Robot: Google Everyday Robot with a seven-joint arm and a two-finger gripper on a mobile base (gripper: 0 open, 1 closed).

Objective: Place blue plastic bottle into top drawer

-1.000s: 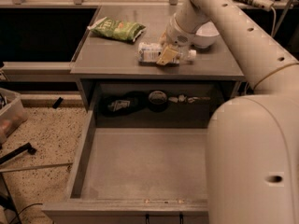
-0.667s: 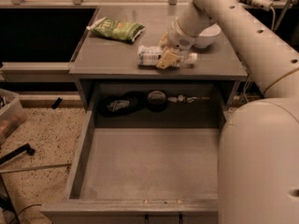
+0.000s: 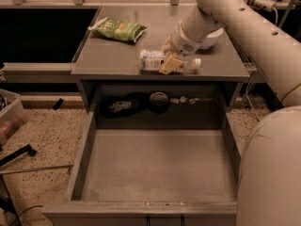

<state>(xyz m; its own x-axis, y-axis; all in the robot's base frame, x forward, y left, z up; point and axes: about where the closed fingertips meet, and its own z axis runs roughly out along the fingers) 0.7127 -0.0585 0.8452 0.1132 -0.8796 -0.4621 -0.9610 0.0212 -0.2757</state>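
Observation:
The blue plastic bottle [image 3: 153, 60] lies on its side on the grey counter top [image 3: 117, 55], near the front edge, with its white cap [image 3: 195, 62] pointing right. My gripper [image 3: 169, 54] comes down from the upper right and sits over the middle of the bottle. One yellowish finger [image 3: 170, 65] is in front of the bottle and the other is behind it, closed against it. The bottle rests on the counter. The top drawer [image 3: 160, 164] is pulled fully open below, and its flat grey floor is bare.
A green snack bag [image 3: 117, 30] lies at the counter's back left. A white bowl [image 3: 214, 36] stands behind my wrist. Dark items and a round lid [image 3: 159, 99] sit in the recess behind the drawer. My arm [image 3: 273, 164] fills the right side.
The gripper has stayed at the bottle, which has moved a little toward the counter's front edge. The large near part of my arm has shifted to the right and lower in view.

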